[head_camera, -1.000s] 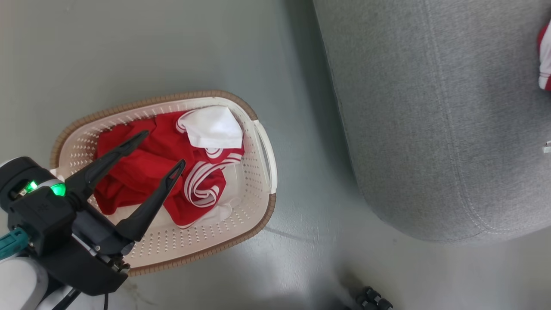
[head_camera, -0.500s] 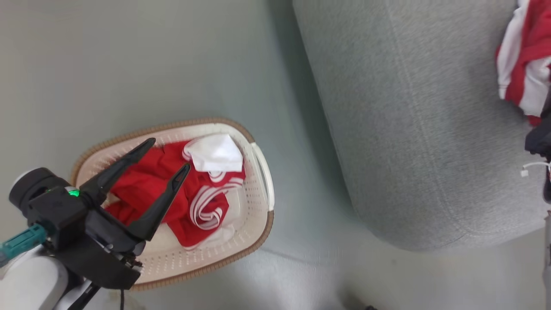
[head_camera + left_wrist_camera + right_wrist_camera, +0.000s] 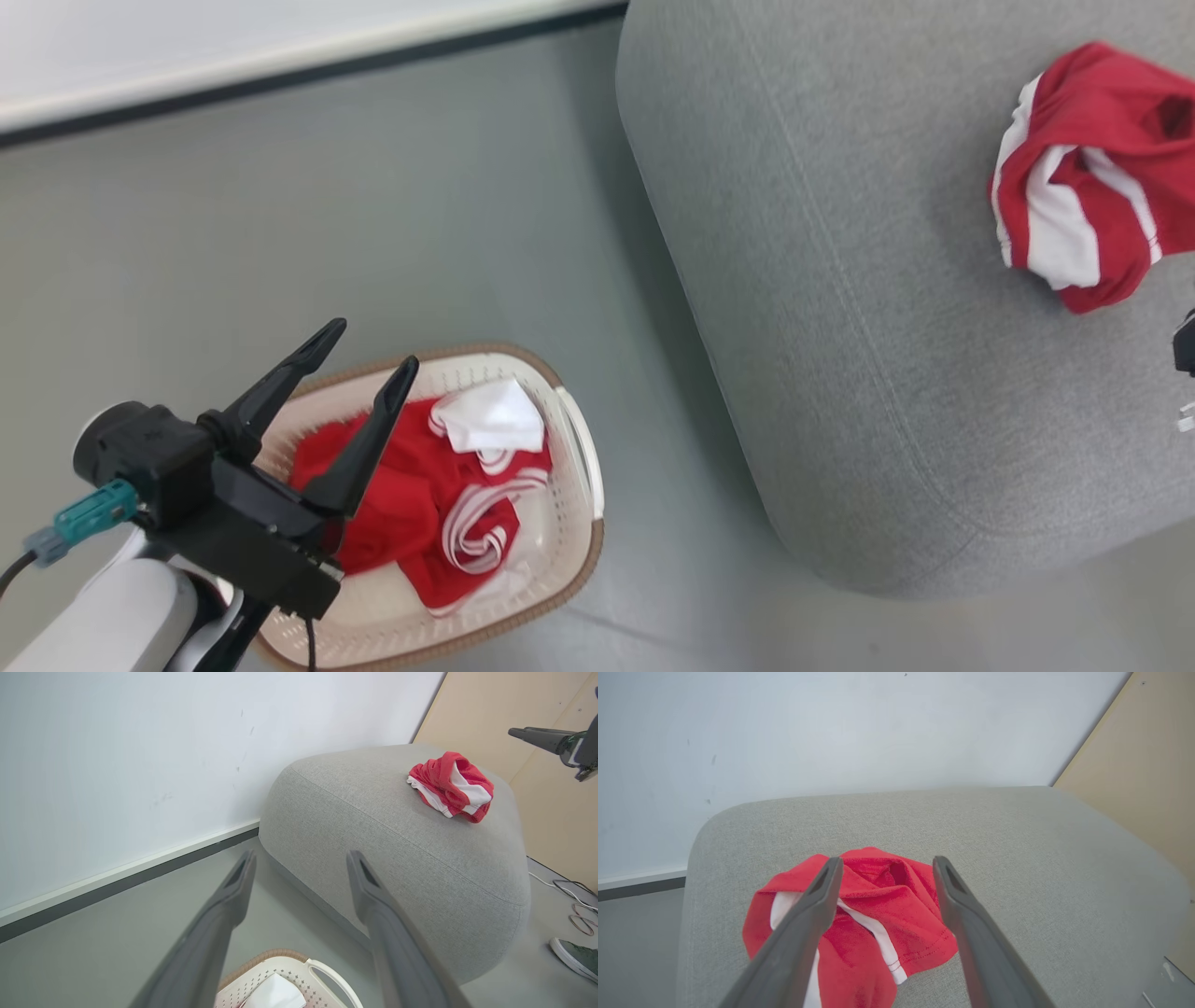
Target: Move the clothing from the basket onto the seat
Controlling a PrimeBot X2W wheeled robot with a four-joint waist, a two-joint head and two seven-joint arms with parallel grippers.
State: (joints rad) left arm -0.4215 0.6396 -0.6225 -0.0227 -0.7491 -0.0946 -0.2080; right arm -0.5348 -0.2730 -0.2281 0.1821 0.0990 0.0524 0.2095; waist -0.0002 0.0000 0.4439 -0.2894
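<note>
Landmark: large light-grey fabric-upholstered seat (image 3: pixel 840 327) with rounded corners and stitched seams.

Clothing, first item: crumpled red fabric garment (image 3: pixel 1074 177) with white stripes and a white panel. Lying on top of the seat, toward the end farthest from the basket.

Clothing, remainder: bundled red fabric (image 3: pixel 401 513) with white stripes and a folded white panel. Contained in the small cream-white perforated plastic basket (image 3: pixel 583 457) with brown rim. Basket standing on the grey floor to the left of the seat, near it but not touching.

Left gripper (image 3: pixel 372 345): two long dark fingers spread wide, nothing between them. Poised over the side of the basket farthest from the seat, well apart from the seat.

Right gripper (image 3: pixel 887 861): fingers spread wide, nothing clamped. Positioned above the seat, off to the side of the crumpled garment. No contact with the fabric.

On the floor beyond the seat's far end, away from the basket: grey shoe (image 3: pixel 577 956) and loose cables (image 3: pixel 578 905).
</note>
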